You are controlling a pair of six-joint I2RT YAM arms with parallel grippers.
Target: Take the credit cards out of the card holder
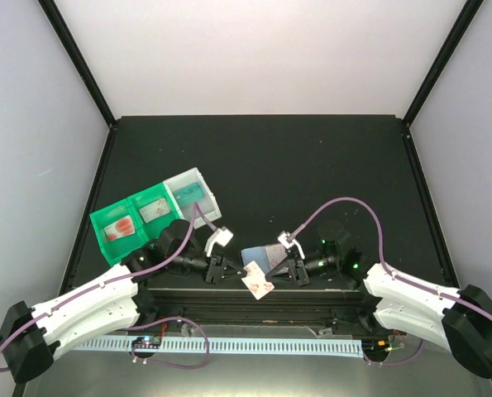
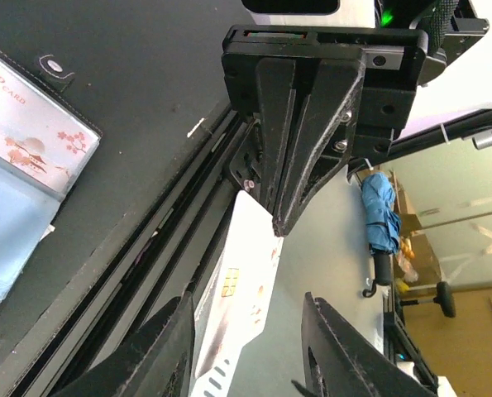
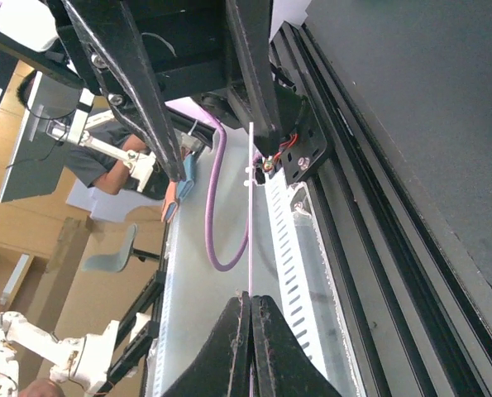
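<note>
While the right gripper (image 3: 250, 310) pinches the whitish thin rectangular plastic credit card with reddish print (image 2: 244, 273) at one end, jaws pressed together on it, the left gripper (image 2: 247, 331) straddles the card's other end with jaws spread, one finger to each face. I cannot tell if either finger touches it yet. This looks like a handover in the air, over the near edge of the black table (image 1: 312, 165). The left jaws should close squarely on the flat faces, clear of the right fingertips, and grip firmly before the right lets go, since a thin card slips easily. The pale-blue translucent bifold card holder (image 1: 258, 255) lies open just beyond, a blossom-printed card (image 2: 31, 136) in one pocket
</note>
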